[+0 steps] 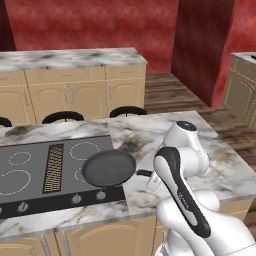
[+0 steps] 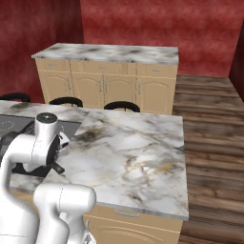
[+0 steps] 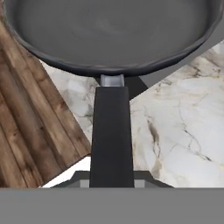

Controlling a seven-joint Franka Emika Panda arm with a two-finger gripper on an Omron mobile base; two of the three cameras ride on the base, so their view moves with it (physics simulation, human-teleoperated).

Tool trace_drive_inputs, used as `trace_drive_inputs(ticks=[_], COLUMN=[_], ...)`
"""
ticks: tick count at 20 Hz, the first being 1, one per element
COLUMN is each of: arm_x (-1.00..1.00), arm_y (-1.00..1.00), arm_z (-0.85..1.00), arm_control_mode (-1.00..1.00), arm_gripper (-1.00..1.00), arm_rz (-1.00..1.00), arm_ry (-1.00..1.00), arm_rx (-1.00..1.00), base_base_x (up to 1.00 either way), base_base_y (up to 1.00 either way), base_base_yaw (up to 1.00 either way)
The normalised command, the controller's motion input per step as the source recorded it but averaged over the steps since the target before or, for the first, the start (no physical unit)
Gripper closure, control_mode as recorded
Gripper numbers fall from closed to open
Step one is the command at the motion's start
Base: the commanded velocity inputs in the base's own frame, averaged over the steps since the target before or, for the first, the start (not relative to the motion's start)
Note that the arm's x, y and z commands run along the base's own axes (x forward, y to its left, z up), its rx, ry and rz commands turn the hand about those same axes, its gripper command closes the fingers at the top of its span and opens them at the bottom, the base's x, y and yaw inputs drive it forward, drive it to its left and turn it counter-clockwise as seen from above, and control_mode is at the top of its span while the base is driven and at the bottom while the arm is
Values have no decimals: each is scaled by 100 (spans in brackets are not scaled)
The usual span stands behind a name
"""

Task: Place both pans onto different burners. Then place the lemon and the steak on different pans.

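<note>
Handle (image 3: 111, 135) of the pan (image 3: 109, 35) sits closest to the hand cam, running straight up the frame from the bottom edge into the pan's rim via a short silver neck. Fingers are clamped on the handle's near end; the tips themselves show on either side of it in this view.

Hand view extras: marble table (image 3: 175, 131) on both sides of the handle, wood floor (image 3: 30, 122) showing on the left, so the handle is still over the table there. A dark grey wedge right of the neck looks like the cooktop corner.

Left base view gives the layout: pan (image 1: 109, 167) hangs over the front right corner of the cooktop (image 1: 30, 172), covering most of the near right burner (image 1: 79, 174). Can't tell whether it touches the glass or floats just above. Long axis: handle (image 1: 143, 173) points right and slightly toward the robot, pan body to the left. Gripper (image 1: 155, 181) meets the handle end just beside the white forearm. Other burner rings (image 1: 83, 150) are bare. Vent grille (image 1: 53, 168) runs down the cooktop middle, knobs (image 1: 76, 199) along its front strip.

Right base view: the arm blocks most of the pan; only a dark sliver (image 2: 9, 138) shows below the wrist. This view does show the wide marble area right of the cooktop, plus the back cabinets (image 2: 105, 88).
</note>
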Motion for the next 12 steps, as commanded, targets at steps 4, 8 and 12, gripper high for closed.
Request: trace_drive_inputs(ticks=[4, 8, 12], arm_x=[36, 33, 41], arm_y=[12, 11, 20], arm_z=[-26, -26, -37], arm_control_mode=[-100, -100, -100], arm_gripper=[100, 100, 100], arm_rz=[-6, -7, -4], arm_ry=[0, 0, 5], arm_rx=[0, 0, 0], base_base_x=[0, 0, 0], base_base_y=[0, 0, 0], base_base_yaw=[0, 0, 0])
